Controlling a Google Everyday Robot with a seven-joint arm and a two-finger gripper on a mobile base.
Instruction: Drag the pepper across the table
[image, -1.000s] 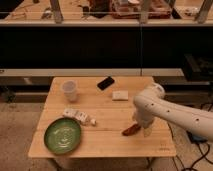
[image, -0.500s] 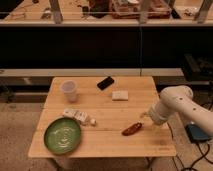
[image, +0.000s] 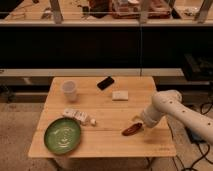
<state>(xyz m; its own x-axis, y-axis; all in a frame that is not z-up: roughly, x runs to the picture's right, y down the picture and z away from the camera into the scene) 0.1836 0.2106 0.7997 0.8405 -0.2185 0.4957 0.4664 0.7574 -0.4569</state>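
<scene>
Your arm has swung back in from the right edge since half a second ago, and its gripper (image: 137, 122) now sits low over the front-right part of the surface (image: 107, 146). The pepper (image: 131, 131) lies where it lay before, flat on the wood near the front edge, tilted with its right end higher in the view. The gripper is just beside that right end; you cannot tell from this angle whether it touches. Its jaws stand released, holding nothing.

Containers, for your record:
- Pale cup (image: 69, 91): upright at the back left of the surface. Its contents cannot be made out.
- Green plate (image: 62, 135): at the front-left corner, well apart from the pepper. Only faint pale marks show on its face; whether they are pattern or glare cannot be told.

Other items: a black phone (image: 105, 83) near the back edge, a small white block (image: 119, 95) just in front and right of it, and a small bottle (image: 78, 116) lying between cup and plate.
</scene>
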